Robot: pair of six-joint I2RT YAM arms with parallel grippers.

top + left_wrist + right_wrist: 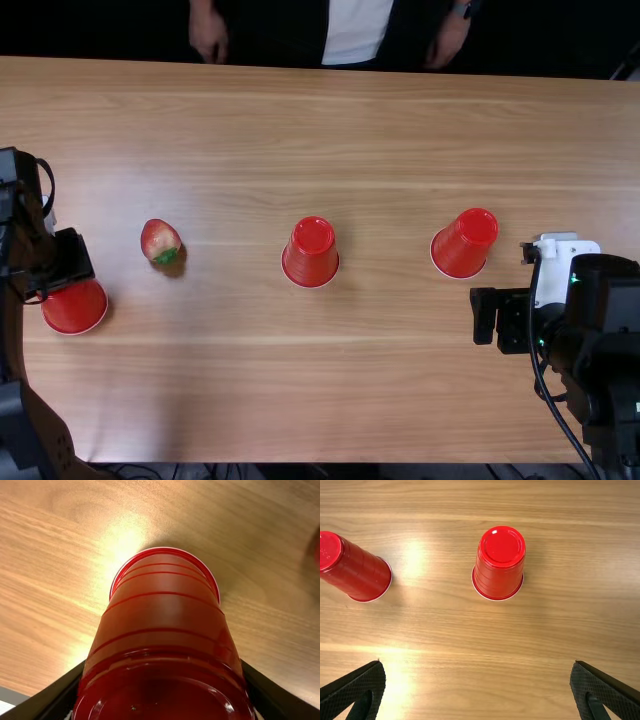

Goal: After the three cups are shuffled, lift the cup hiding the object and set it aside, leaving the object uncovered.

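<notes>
Top view: overhead from the near edge, steeply down, whole table [400, 130]. Left wrist camera: very close above the left cup [165, 630], facing the table. Right wrist camera: farther back, shares middle cup [355, 567] and right cup [500, 562] with top view.

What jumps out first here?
A strawberry lies uncovered on the left part of the table. Beside it, toward the left edge, the left hand grips a red cup base-up. The middle cup and right cup stand upside down, with the right hand open on the near side of the right one.
</notes>
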